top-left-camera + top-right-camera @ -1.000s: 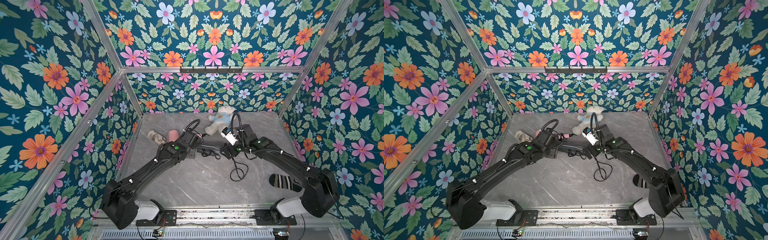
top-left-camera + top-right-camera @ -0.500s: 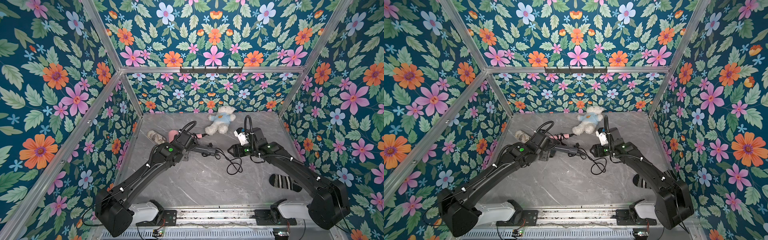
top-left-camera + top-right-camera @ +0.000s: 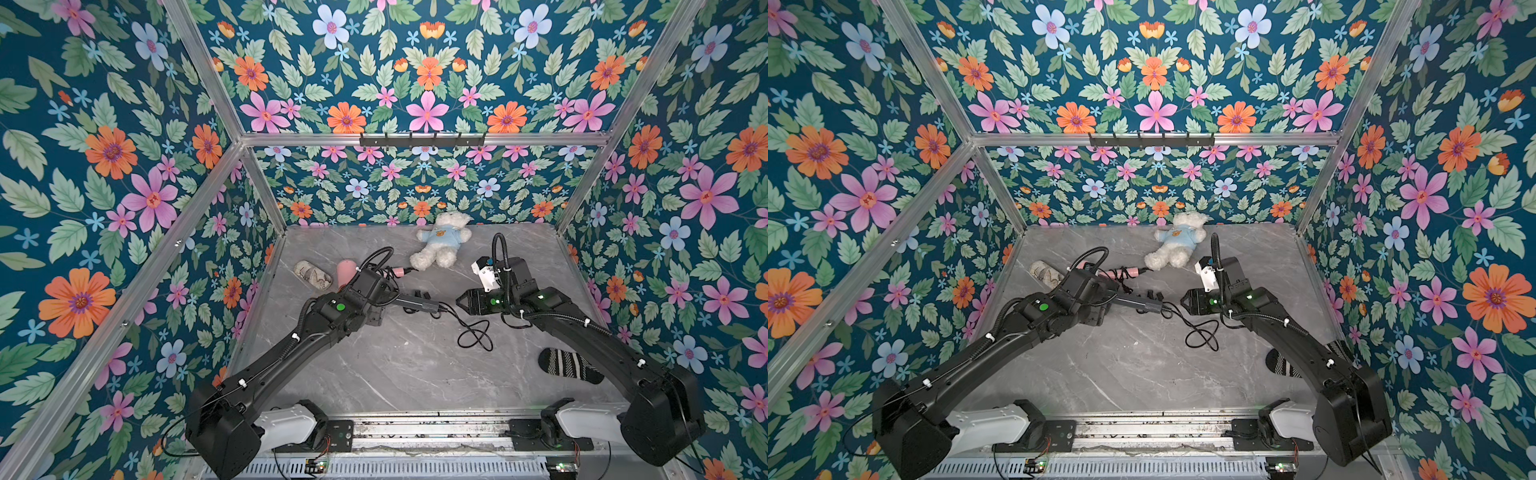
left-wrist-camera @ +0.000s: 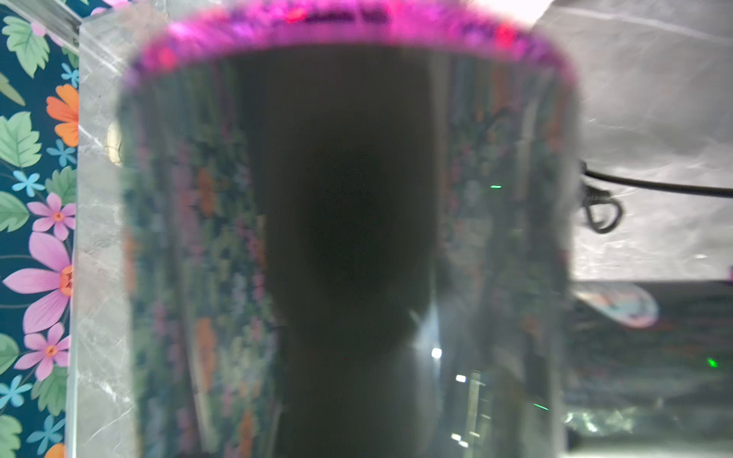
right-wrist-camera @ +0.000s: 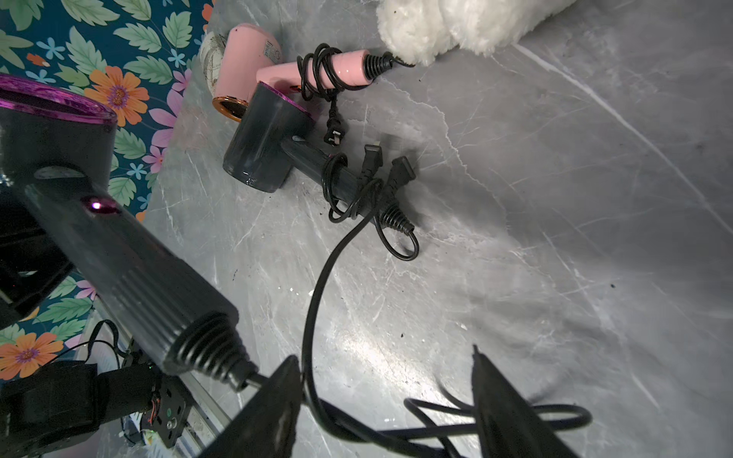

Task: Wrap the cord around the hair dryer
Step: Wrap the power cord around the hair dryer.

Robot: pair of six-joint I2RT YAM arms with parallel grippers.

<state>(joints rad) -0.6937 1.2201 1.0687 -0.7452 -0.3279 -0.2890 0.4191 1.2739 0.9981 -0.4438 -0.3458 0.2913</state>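
My left gripper (image 3: 384, 297) is shut on a dark grey hair dryer (image 3: 417, 304) with a purple rim, held above the table with its handle pointing right. Its barrel (image 4: 345, 198) fills the left wrist view and hides the jaws. The black cord (image 3: 473, 336) leaves the handle's end and lies in loose loops on the table. My right gripper (image 3: 460, 302) is open just right of the handle's end. In the right wrist view the cord (image 5: 317, 285) passes between its spread fingers (image 5: 277, 396), and the gripper (image 5: 384, 353) holds nothing.
A second grey hair dryer (image 5: 261, 150) and a pink one (image 5: 277, 67), both with wrapped cords, lie behind the held dryer. A white teddy bear (image 3: 440, 245) sits at the back and a patterned pouch (image 3: 312, 274) at the back left. A striped sock (image 3: 567, 365) lies under the right arm.
My right gripper has drawn away rightward from the dryer's handle and now stands apart from it. The left arm shifted the dryer slightly left. The cord now lies slack on the table.
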